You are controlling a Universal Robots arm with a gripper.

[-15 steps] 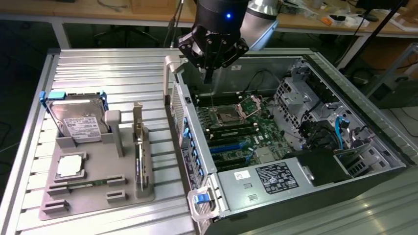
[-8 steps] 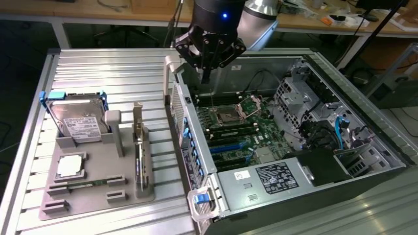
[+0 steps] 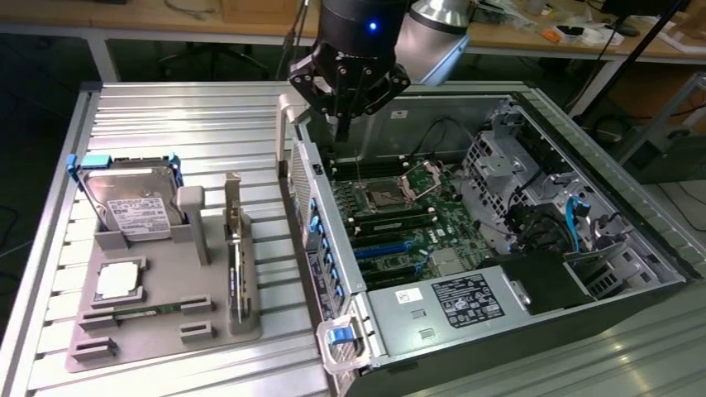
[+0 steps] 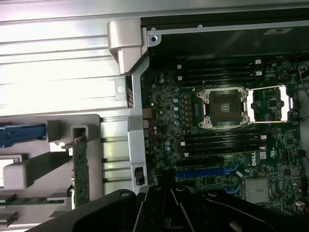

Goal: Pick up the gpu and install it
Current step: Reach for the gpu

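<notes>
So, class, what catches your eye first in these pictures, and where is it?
The open computer case on the exterior view's right stands out, with the robot's shut gripper hanging above its far left corner. On that view's left, a grey tray holds the graphics card standing on edge, near a hard drive.

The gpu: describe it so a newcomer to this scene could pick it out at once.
At the exterior view's left, beside the open computer case, sits a grey tray. The gpu stands on edge along the tray's side nearest the case. Unlike the hard drive, it is an upright green card with a silver bracket.
</notes>
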